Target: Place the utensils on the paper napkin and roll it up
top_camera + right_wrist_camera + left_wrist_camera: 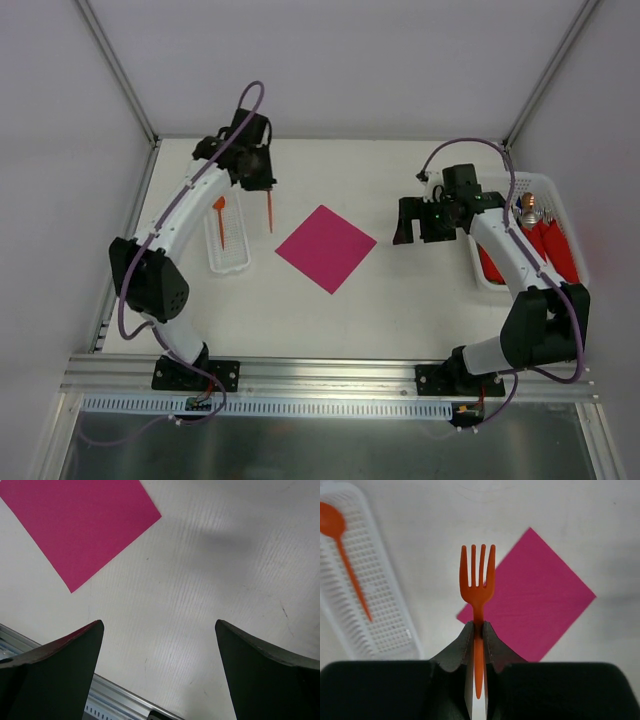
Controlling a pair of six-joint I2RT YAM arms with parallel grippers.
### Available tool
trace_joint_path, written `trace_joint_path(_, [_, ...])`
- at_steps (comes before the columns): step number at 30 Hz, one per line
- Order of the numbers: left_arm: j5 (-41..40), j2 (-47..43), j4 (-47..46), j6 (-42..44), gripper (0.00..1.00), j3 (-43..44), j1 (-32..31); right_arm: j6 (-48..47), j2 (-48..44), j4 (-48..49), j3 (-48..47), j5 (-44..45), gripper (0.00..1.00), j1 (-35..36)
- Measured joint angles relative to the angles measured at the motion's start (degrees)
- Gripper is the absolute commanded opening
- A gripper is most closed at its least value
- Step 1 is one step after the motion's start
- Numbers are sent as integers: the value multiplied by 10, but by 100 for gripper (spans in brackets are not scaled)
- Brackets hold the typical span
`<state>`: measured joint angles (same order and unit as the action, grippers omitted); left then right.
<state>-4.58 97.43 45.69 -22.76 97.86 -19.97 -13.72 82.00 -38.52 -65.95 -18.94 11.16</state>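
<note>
My left gripper (262, 182) is shut on the handle of the small orange fork (477, 582), whose tines point away from me; the fork also shows in the top view (269, 210), hanging between the tray and the napkin. The orange spoon (220, 215) lies in the white perforated tray (229, 262) and shows in the left wrist view (342, 550). The magenta-pink paper napkin (326, 247) lies flat as a diamond at mid-table, and shows in the left wrist view (540, 595) and the right wrist view (80, 525). My right gripper (405, 232) is open and empty, right of the napkin.
A white basket (560, 190) at the right edge holds red napkin bundles (555, 250) with metal utensils. An aluminium rail (330, 372) runs along the near table edge. Frame posts stand at the back corners.
</note>
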Motion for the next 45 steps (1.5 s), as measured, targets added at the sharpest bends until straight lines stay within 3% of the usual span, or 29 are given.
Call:
trace_joint_path(7, [4, 169, 15, -77, 0, 89, -120, -1, 0, -25, -7, -30, 99, -41])
trace_joint_path(12, [12, 290, 26, -111, 0, 166, -151, 0, 0, -29, -7, -44, 99, -43])
trace_joint_path(16, [10, 336, 37, -135, 0, 194, -157, 0, 0, -29, -7, -49, 99, -44])
trace_joint_path(45, [9, 400, 44, -172, 3, 220, -168, 0, 14, -30, -7, -61, 99, -48])
